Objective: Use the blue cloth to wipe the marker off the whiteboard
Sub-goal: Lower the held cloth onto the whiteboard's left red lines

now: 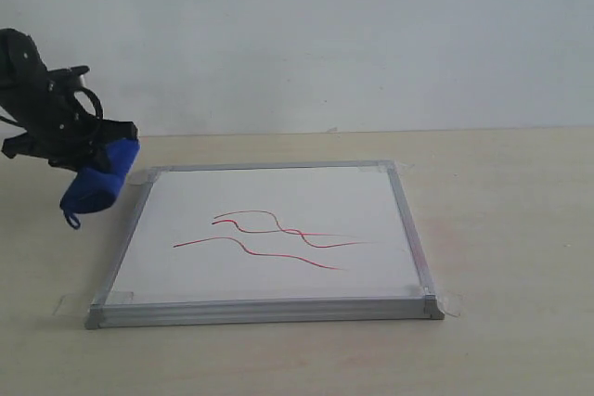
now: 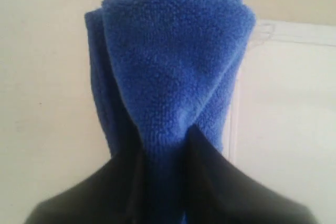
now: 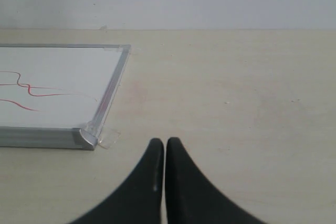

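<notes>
The whiteboard [image 1: 306, 187] lies flat on the table, with the red marker [image 1: 269, 234] lines wavy across its middle. My left gripper [image 1: 109, 146] is shut on the blue cloth [image 1: 97, 183], holding the rolled bundle in the air just off the board's far left corner, its loop hanging down. In the left wrist view the cloth [image 2: 168, 66] fills the space between the black fingers [image 2: 210, 171] of the gripper [image 2: 165, 145], with the board [image 2: 289, 103] beside it. My right gripper [image 3: 165, 142] is shut and empty, held well above the table away from the board; the marker [image 3: 31, 92] shows in its view too.
The board's silver frame [image 1: 413, 238] stands slightly proud of the beige table [image 1: 510, 210]. Clear tape [image 3: 107, 137] sticks its corners down. A pale wall [image 1: 325, 34] closes off the back.
</notes>
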Available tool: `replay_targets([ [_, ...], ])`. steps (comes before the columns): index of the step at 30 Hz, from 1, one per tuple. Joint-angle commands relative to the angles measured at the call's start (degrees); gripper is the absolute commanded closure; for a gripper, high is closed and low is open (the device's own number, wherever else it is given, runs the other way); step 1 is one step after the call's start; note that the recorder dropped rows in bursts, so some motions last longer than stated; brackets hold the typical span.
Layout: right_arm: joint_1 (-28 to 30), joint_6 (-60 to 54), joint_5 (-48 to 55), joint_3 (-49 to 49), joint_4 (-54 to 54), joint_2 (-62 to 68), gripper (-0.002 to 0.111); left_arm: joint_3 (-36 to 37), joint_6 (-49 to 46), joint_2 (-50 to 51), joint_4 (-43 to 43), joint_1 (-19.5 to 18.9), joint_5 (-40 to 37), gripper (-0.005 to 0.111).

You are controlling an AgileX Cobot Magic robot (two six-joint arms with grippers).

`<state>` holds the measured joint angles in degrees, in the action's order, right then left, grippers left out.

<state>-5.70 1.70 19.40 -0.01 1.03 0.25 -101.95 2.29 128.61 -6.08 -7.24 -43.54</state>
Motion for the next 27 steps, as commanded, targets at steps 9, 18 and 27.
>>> replay_targets([
  [9,-0.2,-0.2,-0.3,0.0,-0.1,-0.3,0.107,1.3,-7.1,-5.4,-9.2,6.4,-8.7,0.103],
  [18,-0.2,-0.2,-0.3,0.0,-0.1,-0.3,0.107,2.5,-6.9,-5.3,-6.4,13.6,-6.1,0.103],
  [27,-0.2,-0.2,-0.3,0.0,-0.1,-0.3,0.107,9.7,-3.8,-5.3,3.3,12.4,-5.7,0.103],
])
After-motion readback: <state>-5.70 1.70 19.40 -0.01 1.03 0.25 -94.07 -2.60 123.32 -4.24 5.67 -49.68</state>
